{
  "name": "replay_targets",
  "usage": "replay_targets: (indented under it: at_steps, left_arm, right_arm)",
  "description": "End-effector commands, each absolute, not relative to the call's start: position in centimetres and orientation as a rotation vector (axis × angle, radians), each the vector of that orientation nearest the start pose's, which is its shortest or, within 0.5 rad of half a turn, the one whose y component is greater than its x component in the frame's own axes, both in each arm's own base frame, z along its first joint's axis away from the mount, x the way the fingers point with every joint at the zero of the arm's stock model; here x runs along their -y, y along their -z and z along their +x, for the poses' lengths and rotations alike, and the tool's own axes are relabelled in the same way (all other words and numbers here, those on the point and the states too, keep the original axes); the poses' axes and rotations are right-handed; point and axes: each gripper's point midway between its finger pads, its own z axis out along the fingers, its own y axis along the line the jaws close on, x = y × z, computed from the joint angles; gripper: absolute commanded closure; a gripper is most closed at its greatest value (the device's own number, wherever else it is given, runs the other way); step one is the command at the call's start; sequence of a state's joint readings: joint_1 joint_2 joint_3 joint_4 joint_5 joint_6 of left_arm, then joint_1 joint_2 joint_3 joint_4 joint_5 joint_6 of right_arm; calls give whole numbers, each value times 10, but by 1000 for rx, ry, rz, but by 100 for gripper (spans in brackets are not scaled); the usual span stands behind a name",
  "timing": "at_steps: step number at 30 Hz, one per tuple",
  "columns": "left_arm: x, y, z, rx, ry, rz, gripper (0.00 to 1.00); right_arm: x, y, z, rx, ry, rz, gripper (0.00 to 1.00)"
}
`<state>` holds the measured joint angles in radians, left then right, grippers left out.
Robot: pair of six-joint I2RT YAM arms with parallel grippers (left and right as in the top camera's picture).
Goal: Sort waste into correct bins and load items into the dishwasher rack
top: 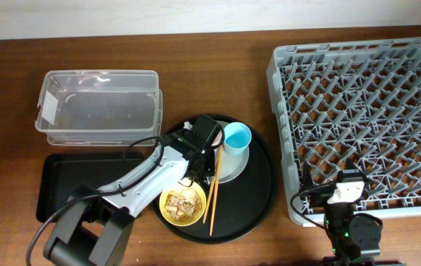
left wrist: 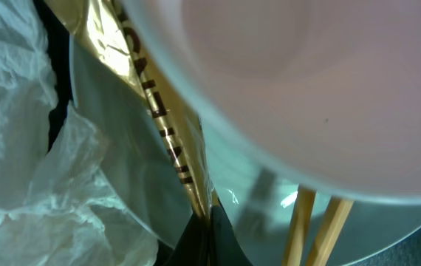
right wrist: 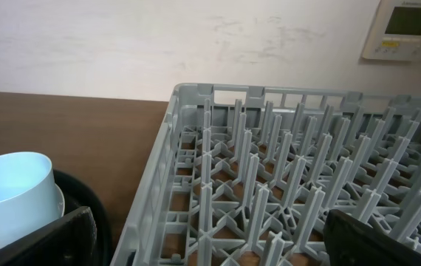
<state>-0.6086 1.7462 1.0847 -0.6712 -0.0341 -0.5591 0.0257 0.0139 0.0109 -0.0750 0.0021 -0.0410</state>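
My left gripper [top: 198, 145] is low over the pale plate [top: 232, 167] on the round black tray. In the left wrist view its jaws [left wrist: 209, 225] are shut on the brown-gold wrapper [left wrist: 151, 103]. The crumpled white napkin [left wrist: 18, 155] lies to its left, the pink cup [left wrist: 314, 74] fills the upper right, and two chopsticks [left wrist: 315, 229] lie on the plate [left wrist: 251, 188]. The light-blue cup [top: 237, 138] stands on the plate. The yellow bowl [top: 183, 205] holds food scraps. My right gripper [top: 347, 189] is open and empty [right wrist: 218, 247] at the front edge of the grey rack [top: 362, 111].
The clear box [top: 96, 103] stands at the back left, with the shallow black tray [top: 57, 185] in front of it. The round black tray [top: 258, 203] lies between them and the rack. The chopsticks [top: 214, 193] run beside the bowl.
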Motion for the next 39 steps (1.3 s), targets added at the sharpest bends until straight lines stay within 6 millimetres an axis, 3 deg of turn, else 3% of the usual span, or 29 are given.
replay_targets:
  at_steps: [1, 4, 6, 9, 11, 12, 14, 16, 17, 21, 22, 23, 24, 26, 28, 30, 32, 34, 36, 37, 38, 39]
  left_arm:
    - [200, -57, 301, -2883, 145, 70, 100]
    - [186, -120, 320, -2743, 126, 34, 100]
    - [176, -149, 324, -2687, 152, 12, 100]
    - [136, -179, 340, -2588, 156, -144, 100]
    - [92, -192, 366, -2494, 111, -313, 100]
    - [62, -194, 383, -2436, 75, -418, 100]
    - [21, -191, 413, -2350, 59, -555, 100]
    - [-2, -178, 434, -2317, 36, -623, 98]
    - [-17, -157, 448, -2318, 14, -665, 98]
    - [-38, -109, 470, -2346, 12, -725, 94]
    - [-41, -107, 471, -2340, 8, -732, 77]
    - [-43, -108, 473, -2329, 9, -735, 53]
    - [-43, -112, 475, -2316, 14, -732, 43]
    - [-39, -128, 478, -2301, 50, -714, 38]
    - [-27, -161, 468, -2298, 133, -677, 35]
    - [-9, -190, 443, -2323, 231, -636, 35]
    - [13, -213, 398, -2401, 337, -597, 35]
    - [29, -217, 350, -2516, 404, -593, 32]
    - [36, -205, 309, -2667, 375, -602, 30]
    - [48, -192, 288, -2779, 353, -524, 27]
    - [55, -184, 282, -2820, 345, -456, 20]
    - [67, -173, 276, -2861, 340, -354, 5]
  right_arm:
    - [-4, -155, 246, -1651, 20, -45, 1]
    - [-4, -155, 246, -1651, 20, -45, 1]
    - [-4, -155, 246, -1651, 20, -45, 1]
    - [-4, -155, 246, -1651, 20, -45, 1]
    - [-4, -155, 246, -1651, 20, -45, 1]
    - [-4, -155, 246, -1651, 20, -45, 1]
    - [-4, -155, 246, -1651, 20, -45, 1]
    - [-4, -155, 246, -1651, 20, -45, 1]
    - [-4, -155, 246, -1651, 20, -45, 1]
    - [-4, -155, 246, -1651, 20, -45, 1]
    - [-4, -155, 246, -1651, 20, -45, 1]
    - [-4, -155, 246, -1651, 20, -45, 1]
    - [-4, -155, 246, -1651, 20, -45, 1]
    - [-4, -155, 246, -1651, 20, -45, 1]
    - [-4, -155, 246, -1651, 20, -45, 1]
    - [-4, -155, 246, -1651, 20, -45, 1]
    - [-4, -155, 246, -1651, 20, -45, 1]
    - [-4, -155, 246, -1652, 20, -45, 1]
    - [-4, -155, 246, -1652, 20, -45, 1]
    - [-4, -155, 246, -1652, 20, -45, 1]
    - [-4, -155, 246, -1652, 20, -45, 1]
    - [-4, -155, 246, -1652, 20, -45, 1]
